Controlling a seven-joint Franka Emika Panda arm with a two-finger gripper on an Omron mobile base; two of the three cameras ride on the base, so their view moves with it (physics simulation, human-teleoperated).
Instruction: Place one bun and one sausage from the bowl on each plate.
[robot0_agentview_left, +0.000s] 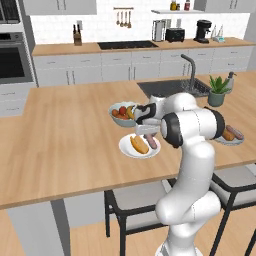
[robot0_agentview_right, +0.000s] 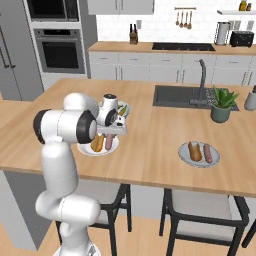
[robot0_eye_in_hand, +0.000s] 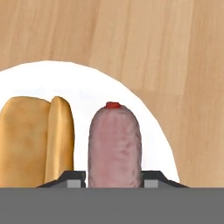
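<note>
A white plate (robot0_eye_in_hand: 87, 83) lies on the wooden island near the front edge, with an orange-tan bun (robot0_eye_in_hand: 37, 140) on its left half. My gripper (robot0_eye_in_hand: 114, 177) is shut on a pinkish-brown sausage (robot0_eye_in_hand: 115, 144), holding it low over the plate beside the bun. The base views show the same gripper (robot0_agentview_left: 148, 134) and sausage (robot0_agentview_left: 151, 140) next to the bun (robot0_agentview_left: 138, 144). Whether the sausage touches the plate I cannot tell. Further right, a second plate (robot0_agentview_right: 199, 161) carries a bun (robot0_agentview_right: 194, 151) and a sausage (robot0_agentview_right: 208, 153). The bowl is out of the hand view.
A pale bowl of fruit (robot0_agentview_left: 121, 113) stands just behind the near plate. A sink with a tall faucet (robot0_agentview_right: 201, 80) and a potted plant (robot0_agentview_right: 222, 104) are at the island's far right. Stools (robot0_agentview_right: 200, 215) stand below the front edge.
</note>
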